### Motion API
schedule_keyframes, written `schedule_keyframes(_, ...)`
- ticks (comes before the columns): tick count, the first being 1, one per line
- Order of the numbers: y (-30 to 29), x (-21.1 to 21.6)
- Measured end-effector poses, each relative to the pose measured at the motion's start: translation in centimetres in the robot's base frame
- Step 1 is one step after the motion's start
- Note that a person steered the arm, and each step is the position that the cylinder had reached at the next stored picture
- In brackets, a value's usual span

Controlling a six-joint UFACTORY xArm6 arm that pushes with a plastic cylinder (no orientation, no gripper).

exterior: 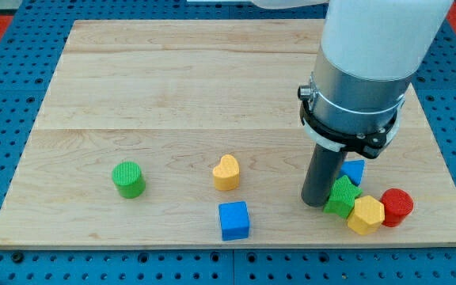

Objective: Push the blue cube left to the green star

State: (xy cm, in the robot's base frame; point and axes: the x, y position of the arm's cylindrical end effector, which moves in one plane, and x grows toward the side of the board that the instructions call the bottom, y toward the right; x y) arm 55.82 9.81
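Observation:
A blue cube sits near the board's bottom edge, left of the middle-right cluster. A green star lies at the lower right, touching a yellow hexagon. My tip rests on the board right against the star's left side, about a hundred pixels to the right of the blue cube. A second blue block shows partly behind the rod, just above the star; its shape is partly hidden.
A red cylinder stands right of the yellow hexagon. A yellow heart lies above the blue cube. A green cylinder stands at the lower left. The wooden board lies on a blue pegboard.

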Motion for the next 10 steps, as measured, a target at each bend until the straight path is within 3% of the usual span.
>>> schedule_keyframes(3, -19.0, 0.0)
schedule_keyframes(4, -22.2, 2.8)
schedule_keyframes(5, -22.1, 5.9)
schedule_keyframes(7, -11.7, 5.8)
schedule_keyframes(10, -8.6, 4.4)
